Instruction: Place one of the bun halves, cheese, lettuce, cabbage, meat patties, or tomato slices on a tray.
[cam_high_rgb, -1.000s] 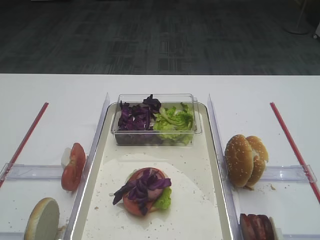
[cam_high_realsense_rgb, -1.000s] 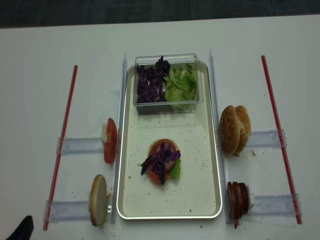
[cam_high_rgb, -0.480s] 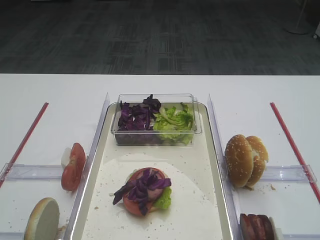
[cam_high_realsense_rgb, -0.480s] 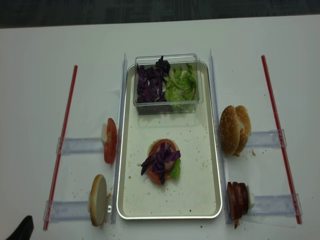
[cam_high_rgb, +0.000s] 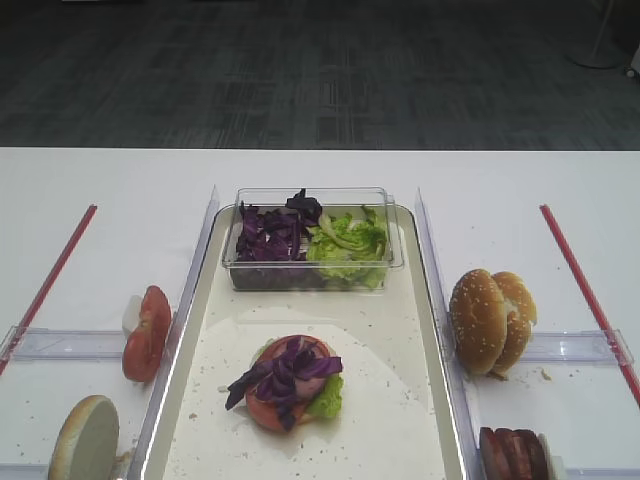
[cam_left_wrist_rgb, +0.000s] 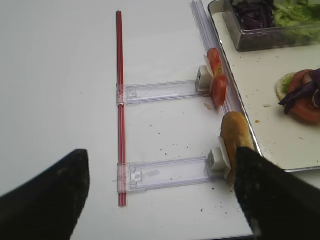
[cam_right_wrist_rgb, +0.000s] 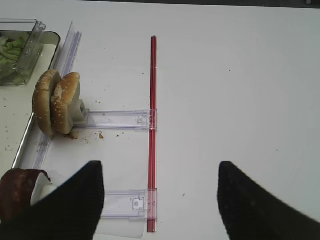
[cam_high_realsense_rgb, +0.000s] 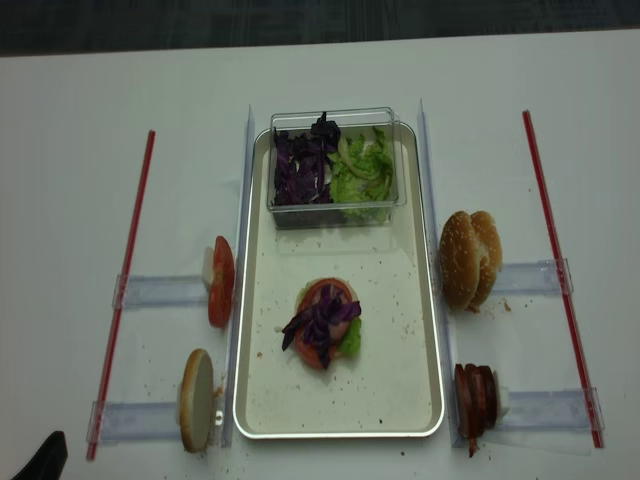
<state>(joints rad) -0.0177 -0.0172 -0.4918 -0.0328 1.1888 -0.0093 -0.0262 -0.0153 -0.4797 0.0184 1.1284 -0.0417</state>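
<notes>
The tray (cam_high_realsense_rgb: 340, 432) holds a stack (cam_high_realsense_rgb: 325, 325) of lettuce, a tomato slice and purple cabbage. Its far end carries a clear box with cabbage (cam_high_rgb: 268, 232) and lettuce (cam_high_rgb: 348, 240). Tomato slices (cam_left_wrist_rgb: 216, 77) and one bun half (cam_left_wrist_rgb: 235, 137) stand on edge left of the tray. Two bun halves (cam_right_wrist_rgb: 56, 102) and the meat patties (cam_right_wrist_rgb: 17, 192) stand on its right. No cheese is in view. My left gripper (cam_left_wrist_rgb: 161, 165) hovers open short of the left holders, empty. My right gripper (cam_right_wrist_rgb: 160, 175) hangs open away from the right holders, also empty.
Red strips (cam_high_realsense_rgb: 128, 290) (cam_high_realsense_rgb: 558, 270) run along both outer sides of the white table. Clear plastic holders (cam_left_wrist_rgb: 165, 172) (cam_right_wrist_rgb: 117, 119) lie between them and the tray. Clear rails (cam_high_rgb: 195, 270) flank the tray. Crumbs dot the tray floor.
</notes>
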